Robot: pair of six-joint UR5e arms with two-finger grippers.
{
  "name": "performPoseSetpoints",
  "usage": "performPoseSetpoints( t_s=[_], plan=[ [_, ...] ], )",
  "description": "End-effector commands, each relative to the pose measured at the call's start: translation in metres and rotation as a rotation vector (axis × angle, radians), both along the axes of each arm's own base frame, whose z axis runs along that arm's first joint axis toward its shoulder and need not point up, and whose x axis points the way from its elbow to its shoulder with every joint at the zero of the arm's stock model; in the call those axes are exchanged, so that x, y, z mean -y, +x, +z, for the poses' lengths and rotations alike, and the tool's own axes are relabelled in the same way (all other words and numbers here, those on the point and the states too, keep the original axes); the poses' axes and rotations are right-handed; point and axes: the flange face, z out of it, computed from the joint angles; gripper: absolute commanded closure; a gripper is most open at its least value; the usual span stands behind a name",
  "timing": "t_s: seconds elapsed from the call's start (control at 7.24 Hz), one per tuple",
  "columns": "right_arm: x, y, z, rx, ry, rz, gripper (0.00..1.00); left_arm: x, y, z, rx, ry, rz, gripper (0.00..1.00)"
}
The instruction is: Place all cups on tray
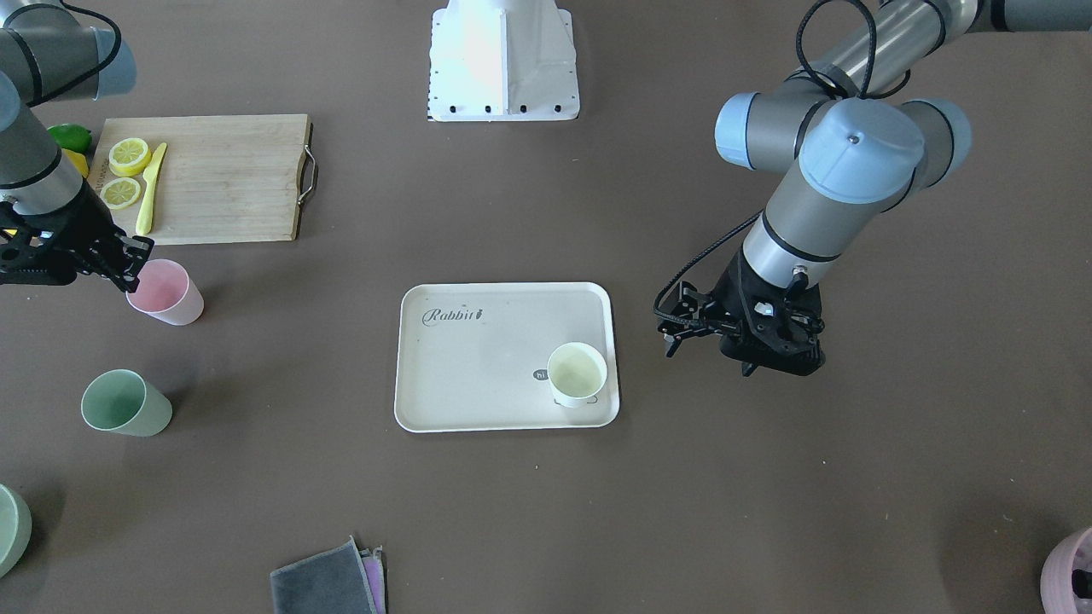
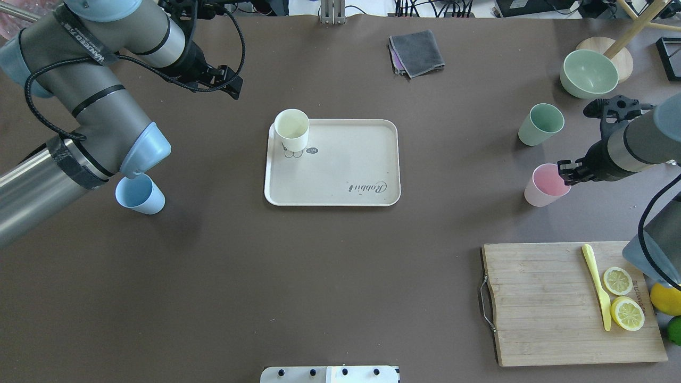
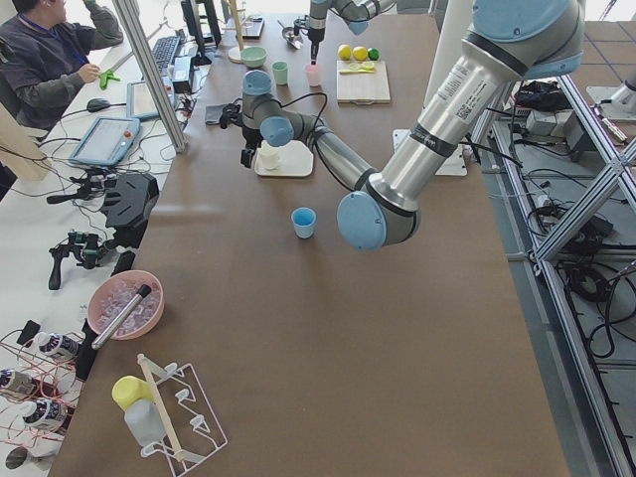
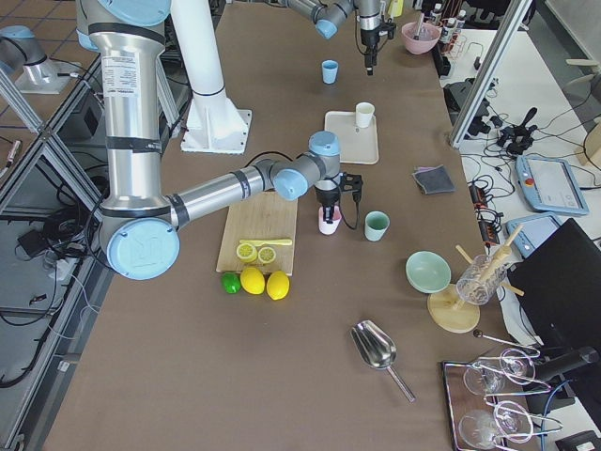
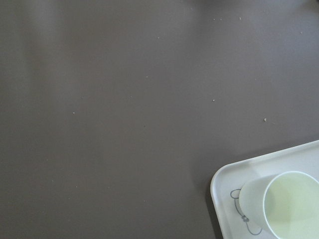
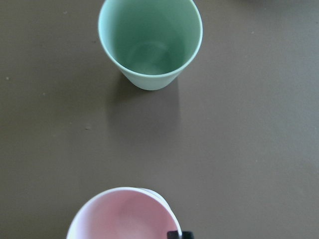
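The white cup (image 2: 292,129) stands in a corner of the cream tray (image 2: 346,170), also seen in the left wrist view (image 5: 286,206). My left gripper (image 2: 226,88) hangs open and empty off that end of the tray. The light blue cup (image 2: 141,194) stands on the table under my left arm. The pink cup (image 2: 542,185) stands on the table; my right gripper (image 2: 566,173) is shut on its rim, one fingertip (image 6: 179,234) showing at the rim. The sage green cup (image 2: 540,124) stands just beyond it, also in the right wrist view (image 6: 149,42).
A wooden cutting board (image 2: 537,303) with lemon slices and a yellow knife lies near the right arm. A green bowl (image 2: 589,73) and a folded grey cloth (image 2: 416,52) sit at the far side. A mauve pot (image 1: 1071,571) is cut off at a corner.
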Motion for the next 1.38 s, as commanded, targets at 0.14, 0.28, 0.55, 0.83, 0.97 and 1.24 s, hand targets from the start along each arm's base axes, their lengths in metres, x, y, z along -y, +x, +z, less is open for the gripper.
performPoseSetpoints(
  t_s=[0.14, 0.28, 0.55, 0.83, 0.97, 1.24],
  plan=[
    [0.031, -0.031, -0.090, 0.132, -0.043, 0.117, 1.00, 0.000, 0.000, 0.000, -0.001, 0.002, 0.001, 0.02],
    [0.041, -0.058, -0.137, 0.153, -0.085, 0.147, 1.00, 0.000, 0.000, 0.000, -0.001, 0.000, 0.000, 0.02],
    [0.030, -0.132, -0.211, 0.154, -0.134, 0.210, 1.00, 0.000, 0.000, 0.002, 0.001, 0.001, 0.000, 0.02],
    [0.019, -0.211, -0.236, 0.126, -0.124, 0.246, 1.00, -0.001, 0.000, 0.006, 0.002, -0.002, 0.001, 0.02],
    [0.012, -0.229, -0.233, 0.111, -0.099, 0.245, 1.00, -0.001, 0.000, 0.007, 0.002, -0.001, 0.002, 0.02],
    [0.006, -0.235, -0.231, 0.111, -0.113, 0.250, 0.44, -0.001, 0.000, 0.007, 0.002, -0.002, 0.001, 0.02]
  ],
)
